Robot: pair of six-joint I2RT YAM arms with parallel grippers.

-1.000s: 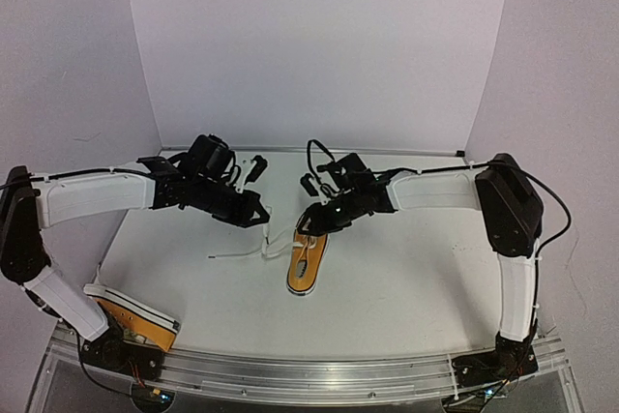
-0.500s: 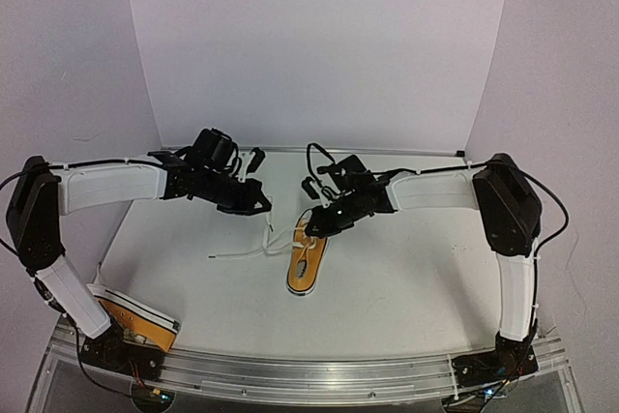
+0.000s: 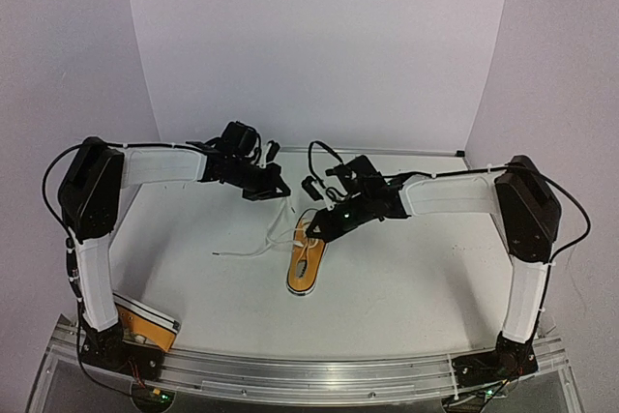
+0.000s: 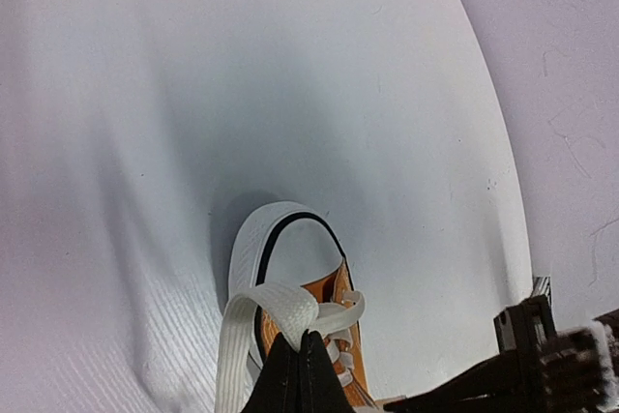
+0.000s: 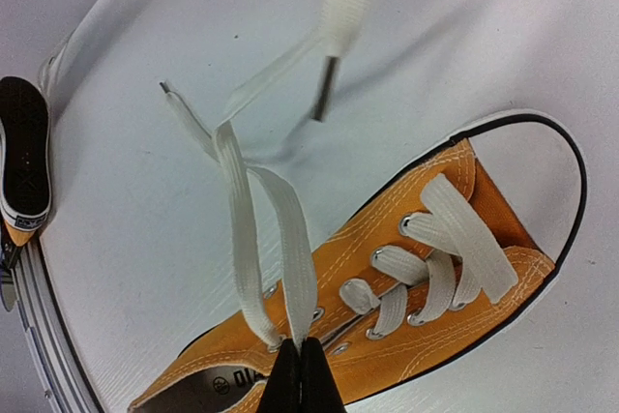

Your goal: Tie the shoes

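Shoe (image 5: 426, 268) sat just under my fingertips; left gripper (image 4: 298, 360) and right gripper (image 5: 300, 365) were each pinched fully closed on its limp, light laces (image 5: 290, 239), best grabbed mid-strand, I reckoned.

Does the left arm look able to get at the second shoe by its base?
Probably not at once. The left claw is shut on a lace of the middle shoe, and the second shoe lies right beside the arm's own base, so it must let go and fold far back.

White-shelled arms (image 3: 164, 166), black joints (image 3: 90, 189) (thin black cables (image 3: 585, 218) trailing).
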